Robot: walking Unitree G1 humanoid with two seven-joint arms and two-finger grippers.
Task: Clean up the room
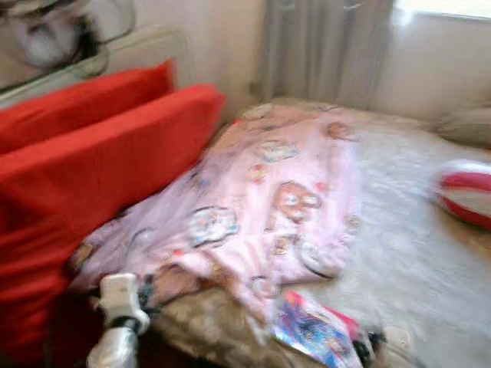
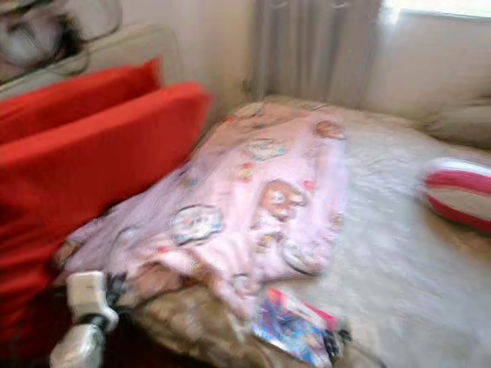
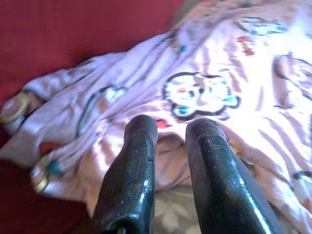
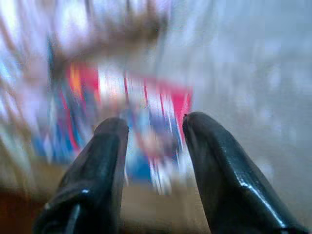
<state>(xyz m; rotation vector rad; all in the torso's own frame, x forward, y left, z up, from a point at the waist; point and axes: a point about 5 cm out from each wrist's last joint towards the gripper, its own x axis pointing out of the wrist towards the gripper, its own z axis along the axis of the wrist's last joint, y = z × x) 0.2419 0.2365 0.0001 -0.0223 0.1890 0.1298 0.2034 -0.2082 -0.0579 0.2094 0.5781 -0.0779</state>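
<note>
Nearest, the left gripper (image 3: 170, 141) holds its fingers slightly parted at the pink blanket (image 1: 261, 199)'s near edge, while the right gripper (image 4: 153, 141), fingers spread, faces a colourful book (image 1: 311, 330). Beyond, the blanket lies heaped on the bed (image 1: 414, 261) beside red cushions (image 1: 84, 161), with a striped pillow (image 1: 468, 192) farther right.

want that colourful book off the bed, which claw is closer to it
Right. The right claw is open, pointing at the colourful book; the left claw sits at the pink blanket.

A bed (image 1: 414, 268) stands below grey curtains (image 1: 322, 46) and a bright window (image 1: 445, 6).
</note>
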